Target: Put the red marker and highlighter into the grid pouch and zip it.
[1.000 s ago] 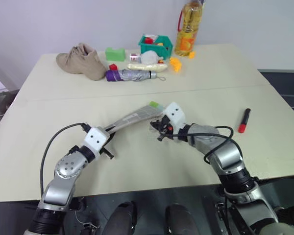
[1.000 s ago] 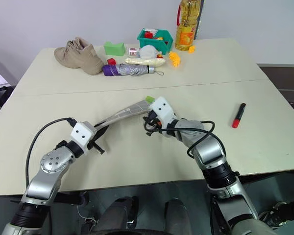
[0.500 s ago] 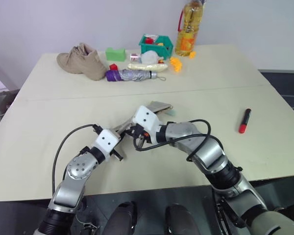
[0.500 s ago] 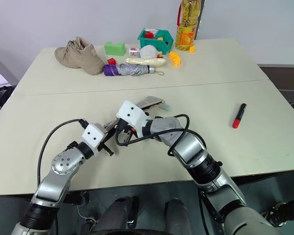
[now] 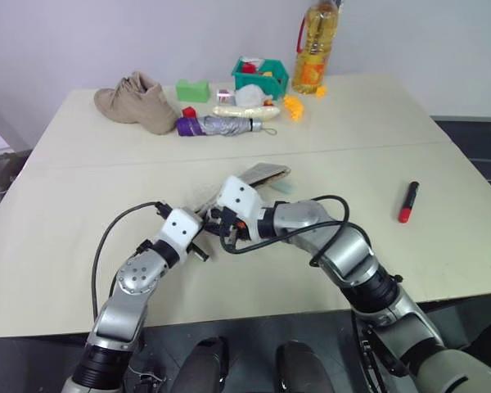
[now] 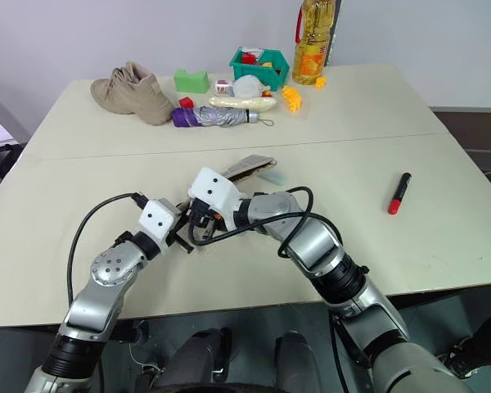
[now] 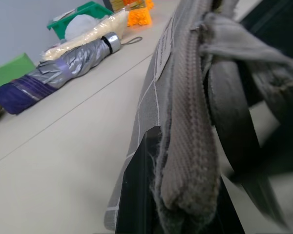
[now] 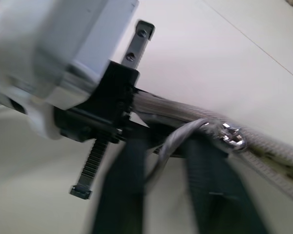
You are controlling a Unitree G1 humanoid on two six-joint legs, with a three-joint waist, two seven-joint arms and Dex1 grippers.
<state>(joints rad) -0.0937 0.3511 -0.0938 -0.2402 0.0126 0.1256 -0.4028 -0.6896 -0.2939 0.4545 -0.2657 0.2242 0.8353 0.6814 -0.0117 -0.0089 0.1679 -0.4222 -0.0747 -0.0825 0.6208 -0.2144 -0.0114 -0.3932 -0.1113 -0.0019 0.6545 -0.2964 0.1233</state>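
The grid pouch is held slanted over the middle of the table, its near and far ends lifted. My left gripper is shut on that near end, and the grey fabric is pinched between its fingers. My right gripper sits right against the left one, pointing at it. Its fingers stand apart, open, with the pouch's grey strap and metal zipper pull between and just past them. A pale blue-green bit, the highlighter, shows at the pouch's far end. The red marker lies alone on the table to the right.
Along the back of the table are a tan shoe, a green block, a purple-grey folded umbrella, a green basket, orange pieces and an oil bottle.
My right gripper slid left along the pouch from its far end to the left gripper, then its fingers parted. The pouch's far end stayed above the table. The left gripper kept its hold.
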